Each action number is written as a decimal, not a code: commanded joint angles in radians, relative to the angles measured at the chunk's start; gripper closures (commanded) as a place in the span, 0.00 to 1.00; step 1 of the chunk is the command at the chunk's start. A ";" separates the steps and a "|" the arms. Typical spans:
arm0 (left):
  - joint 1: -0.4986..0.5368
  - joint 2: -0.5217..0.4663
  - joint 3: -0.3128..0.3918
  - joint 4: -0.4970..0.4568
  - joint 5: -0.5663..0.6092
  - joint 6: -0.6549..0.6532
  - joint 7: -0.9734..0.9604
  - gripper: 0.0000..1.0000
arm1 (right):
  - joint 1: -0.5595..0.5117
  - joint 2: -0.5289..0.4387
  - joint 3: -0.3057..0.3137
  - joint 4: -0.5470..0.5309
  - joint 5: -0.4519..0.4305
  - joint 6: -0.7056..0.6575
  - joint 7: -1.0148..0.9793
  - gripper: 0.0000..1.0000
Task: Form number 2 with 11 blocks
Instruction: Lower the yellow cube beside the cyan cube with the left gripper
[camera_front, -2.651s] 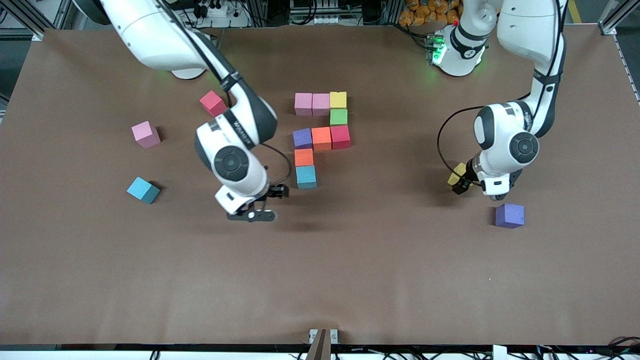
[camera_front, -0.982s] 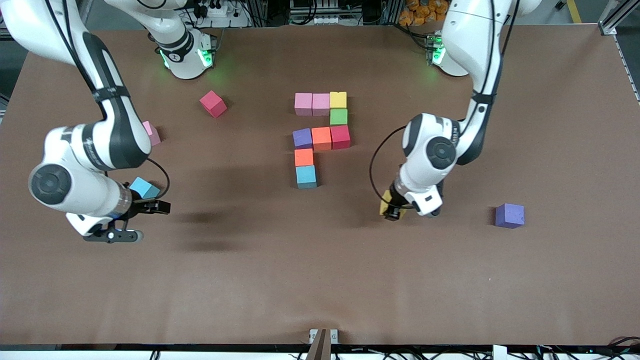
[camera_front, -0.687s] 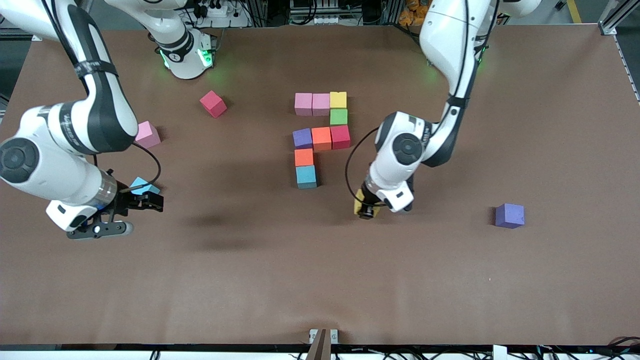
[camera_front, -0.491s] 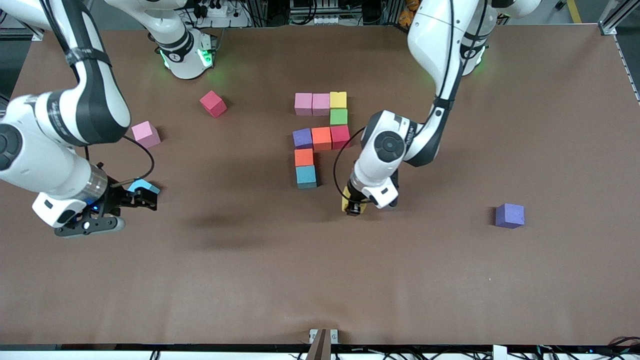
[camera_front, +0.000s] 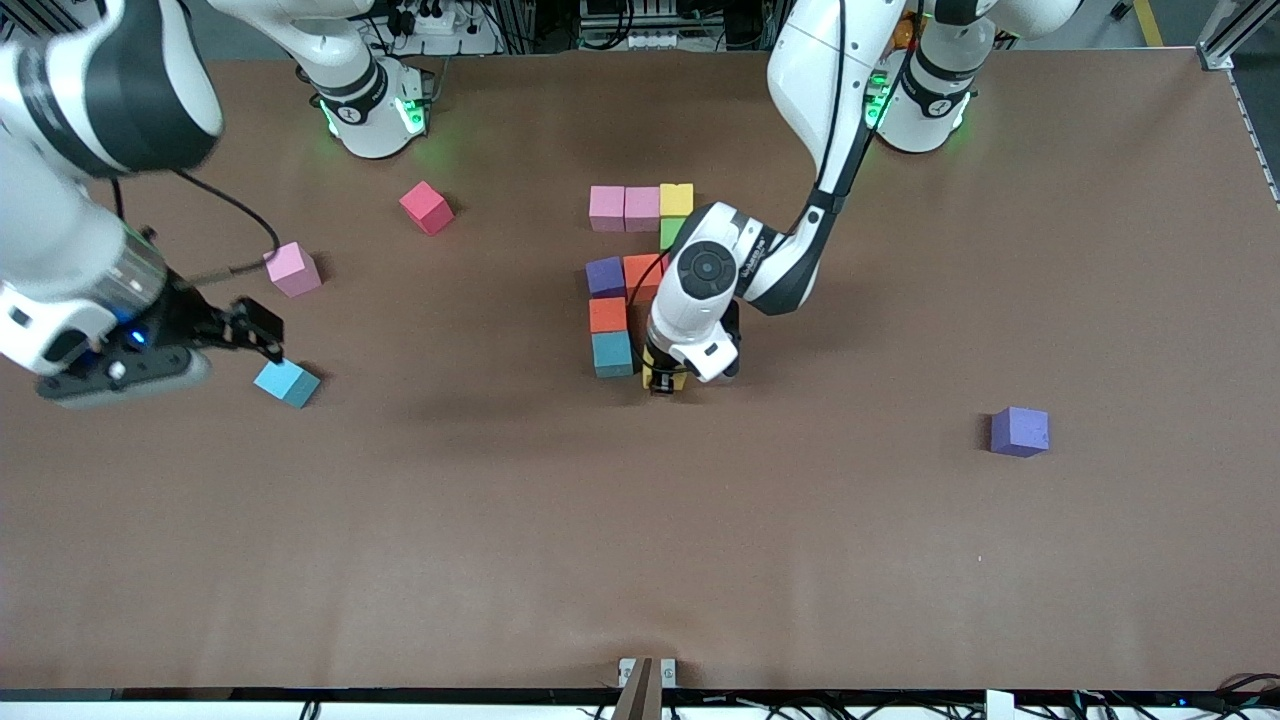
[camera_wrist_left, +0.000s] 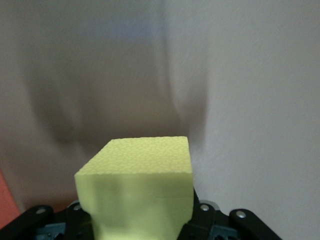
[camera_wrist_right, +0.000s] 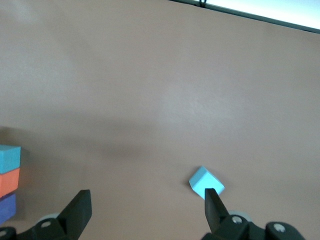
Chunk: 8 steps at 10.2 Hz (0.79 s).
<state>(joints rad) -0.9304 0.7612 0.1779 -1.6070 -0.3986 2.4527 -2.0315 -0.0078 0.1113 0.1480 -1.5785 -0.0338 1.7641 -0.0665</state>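
Yellow block (camera_wrist_left: 137, 192) fills your left wrist view, pinched in the left pincer (camera_front: 662, 380); right pincer (camera_wrist_right: 145, 212) hangs spread.

Partly built number 2 (camera_front: 640, 270) of coloured foam blocks, mid-worktop.

Two pink blocks and a yellow one form the top row, green beneath the yellow, then purple and orange, then orange and teal (camera_front: 612, 353). A yellow block (camera_wrist_left: 140, 187) is held in the air just beside the teal one. Loose red, pink, light-blue and purple blocks lie apart.
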 joint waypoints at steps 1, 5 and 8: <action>0.002 0.006 -0.012 0.030 0.006 -0.058 -0.035 0.97 | 0.090 -0.099 -0.101 -0.021 0.017 -0.092 -0.012 0.00; 0.004 0.009 -0.021 0.030 0.012 -0.060 -0.079 0.97 | 0.072 -0.137 -0.137 0.027 0.049 -0.167 -0.096 0.00; 0.004 0.018 -0.023 0.028 0.012 -0.060 -0.084 0.97 | -0.012 -0.134 -0.093 0.081 0.049 -0.178 -0.078 0.00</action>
<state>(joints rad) -0.9304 0.7651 0.1596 -1.5957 -0.3984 2.4069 -2.0887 0.0251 -0.0211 0.0233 -1.5173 -0.0016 1.6110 -0.1418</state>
